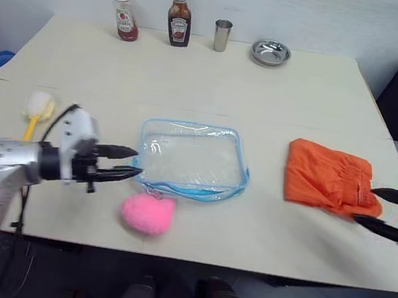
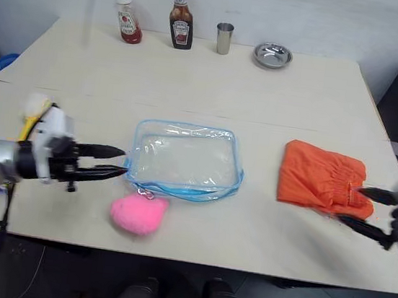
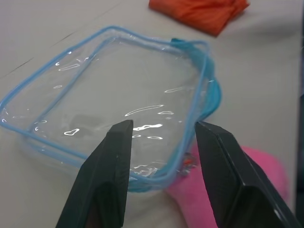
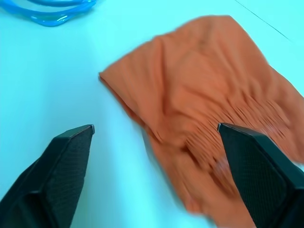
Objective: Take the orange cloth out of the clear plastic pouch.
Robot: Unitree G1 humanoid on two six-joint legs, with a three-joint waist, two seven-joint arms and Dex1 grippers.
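Overhead, orange cloth (image 1: pixel 330 178) lies outside pouch (image 1: pixel 192 159)

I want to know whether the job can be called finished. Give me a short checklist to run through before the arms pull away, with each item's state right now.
1. Orange cloth out of the clear pouch: ok, it lies on the table to the pouch's right, apart from it.
2. Pouch empty: ok, nothing shows inside.
3. Right gripper free of the cloth: ok, fingers wide apart, nothing held.
4. Left gripper free of the pouch: ok, fingers apart, just short of its edge.
5. Pink plush heart clear of the left gripper: ok.
6. Pouch zipper state: cannot tell.
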